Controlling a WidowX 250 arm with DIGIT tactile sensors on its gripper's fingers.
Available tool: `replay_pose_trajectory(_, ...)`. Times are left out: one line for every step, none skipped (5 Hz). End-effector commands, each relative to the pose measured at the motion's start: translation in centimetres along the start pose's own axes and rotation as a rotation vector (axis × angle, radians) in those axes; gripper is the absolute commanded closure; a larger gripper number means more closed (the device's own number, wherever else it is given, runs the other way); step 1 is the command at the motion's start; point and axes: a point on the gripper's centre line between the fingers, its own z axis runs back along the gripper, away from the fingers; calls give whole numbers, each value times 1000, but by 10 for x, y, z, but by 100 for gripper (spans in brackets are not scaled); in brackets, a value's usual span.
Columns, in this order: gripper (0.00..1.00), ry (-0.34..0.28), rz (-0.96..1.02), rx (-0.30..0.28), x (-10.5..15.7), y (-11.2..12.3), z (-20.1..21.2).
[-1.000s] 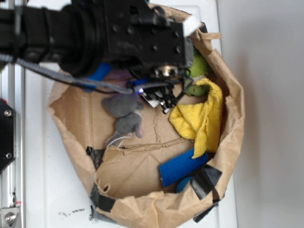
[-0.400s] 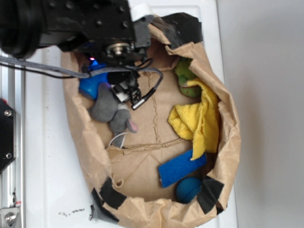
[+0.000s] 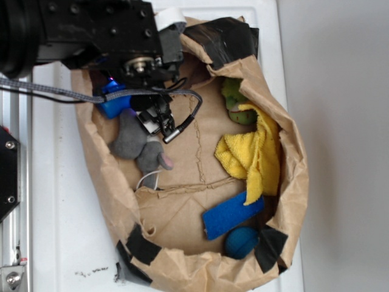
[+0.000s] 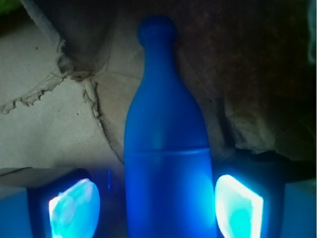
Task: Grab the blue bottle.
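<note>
Plush (image 3: 138, 145) beside blue bottle (image 4: 168, 163).

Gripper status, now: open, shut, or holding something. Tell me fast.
Gripper: open, its fingers either side of the blue bottle, with gaps showing, so not yet clamped on it.

My black arm reaches in from the top left, and its wrist points down. My tool (image 4: 156, 203) is spread wide, with one finger pad (image 4: 74, 208) on each side. Both pads glow bright blue. In the outside view my tool (image 3: 159, 119) sits low.
</note>
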Motion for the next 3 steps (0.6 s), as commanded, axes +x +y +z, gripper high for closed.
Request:
replay_pose_trajectory(0,4,56,-15,5,19,-6)
replay_pose_trajectory(0,-8,30,-31,7,11,-16)
replay_pose_trajectory(100,-13,37,-55,8,8,-16)
